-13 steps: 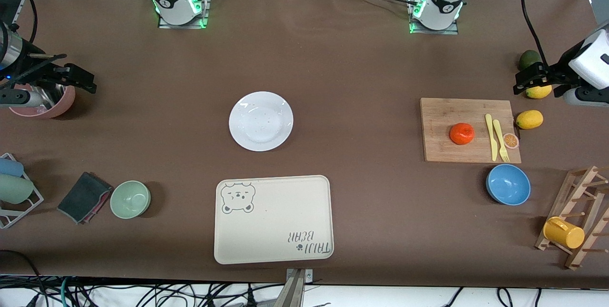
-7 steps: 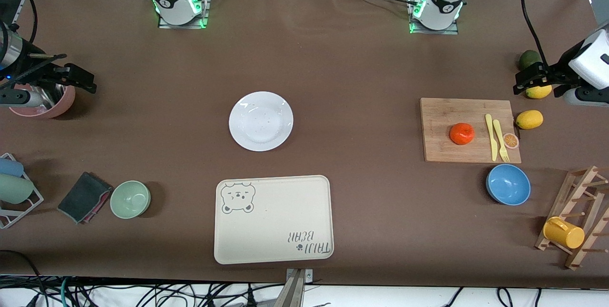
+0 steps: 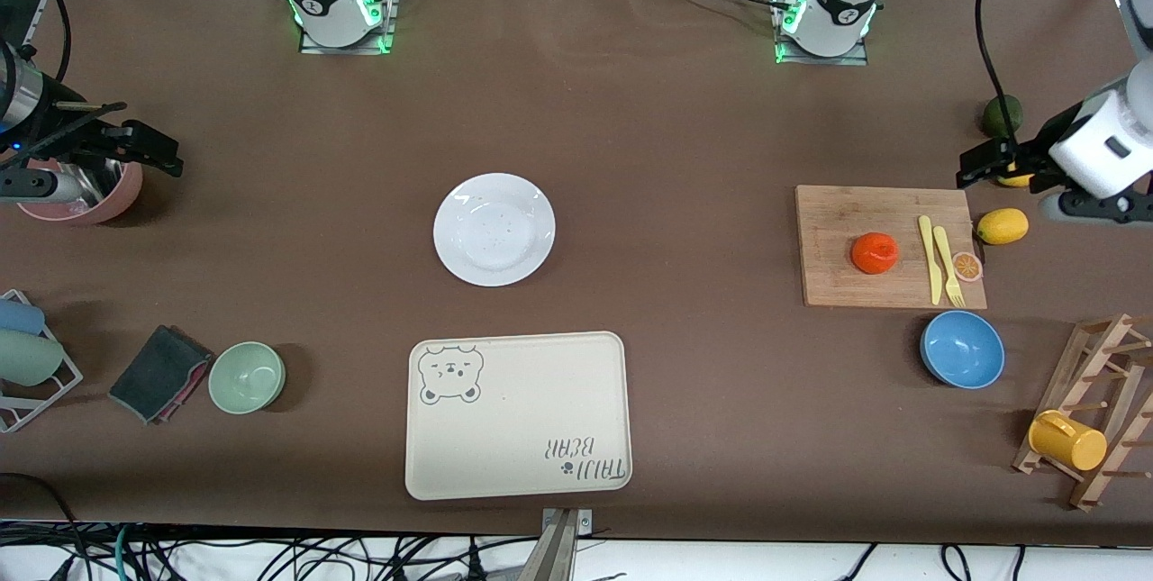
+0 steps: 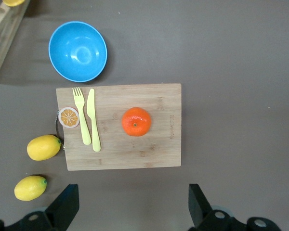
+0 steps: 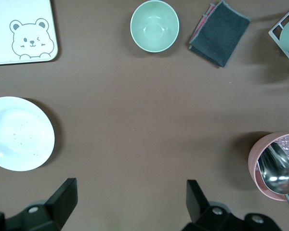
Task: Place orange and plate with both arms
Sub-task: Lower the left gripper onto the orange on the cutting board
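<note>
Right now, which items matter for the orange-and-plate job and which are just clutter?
Job:
small round reddish orange, on the wooden cutting board
round white glossy plate
left hand, open, above the board's edge
right hand, open, waiting

Clutter:
blue bowl
pale green bowl
yellow lemons
yellow fork and knife
beige bear-print tray

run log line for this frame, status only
left end effector: open, over table by cutting board | right end effector: open, waiting | orange: on board | plate: on table
</note>
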